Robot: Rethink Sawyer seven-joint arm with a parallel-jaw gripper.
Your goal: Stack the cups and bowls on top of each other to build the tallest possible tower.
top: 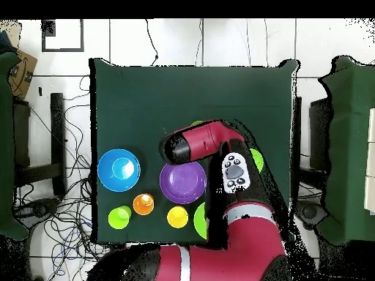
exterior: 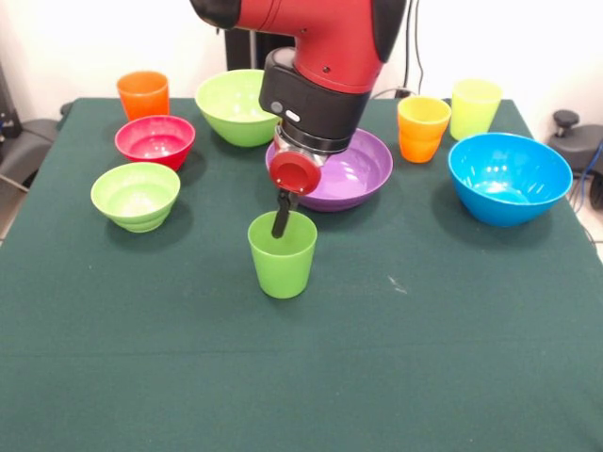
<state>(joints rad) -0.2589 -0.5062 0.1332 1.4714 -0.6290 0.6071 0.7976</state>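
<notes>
The claw has a finger inside the green cup mid-bench; grip unclear, so we lift straight, watching for slip.

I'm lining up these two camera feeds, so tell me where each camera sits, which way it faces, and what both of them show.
Front view: sits across the table from the robot, facing it; the red and black arm comes down from the top, its gripper reaching into the green cup.
Overhead view: hangs above the table looking straight down, the robot's base at the bottom; the arm reaches up over the table.
Shared: both show the purple bowl, the blue bowl and the arm, turned half round between views.
</notes>
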